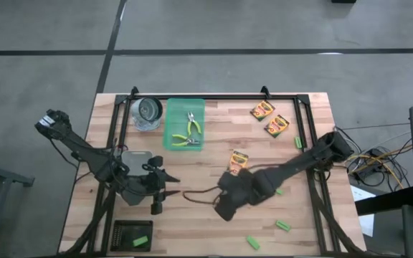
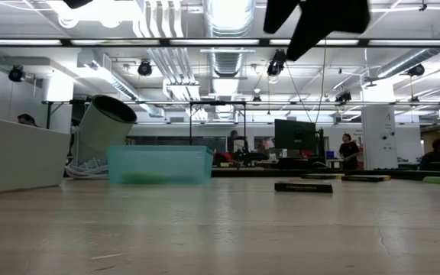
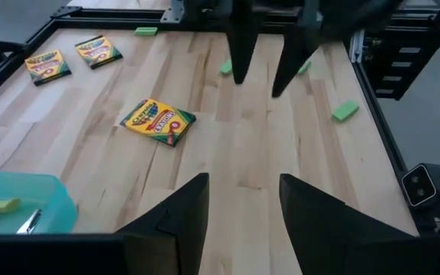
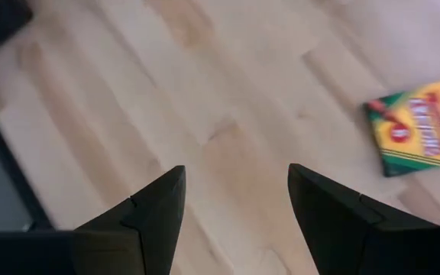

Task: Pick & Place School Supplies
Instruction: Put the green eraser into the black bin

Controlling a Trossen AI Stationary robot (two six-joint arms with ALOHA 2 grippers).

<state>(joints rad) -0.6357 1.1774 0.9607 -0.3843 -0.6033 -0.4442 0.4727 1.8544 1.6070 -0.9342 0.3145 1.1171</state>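
Three crayon boxes lie flat on the wooden table point(image 1: 214, 136): two side by side at the far right, the first crayon box point(image 1: 262, 110) and the second crayon box point(image 1: 277, 125), and the third crayon box point(image 1: 238, 160) alone near the middle. Two pliers point(image 1: 189, 132) rest inside the teal tray point(image 1: 171, 123) at the far left, beside a clear bin point(image 1: 147, 112). Five green blocks show: one green block point(image 1: 298, 142) on the right, one by the right arm, two near the front edge, and one on a dark pad point(image 1: 131, 233) at the near left. The left hand point(image 1: 158, 192) hovers above bare wood at the near left, fingers apart and holding nothing. The right hand point(image 1: 227, 193) hangs over the middle, facing the left one, its fingers apart and empty, with the third crayon box just beyond it.
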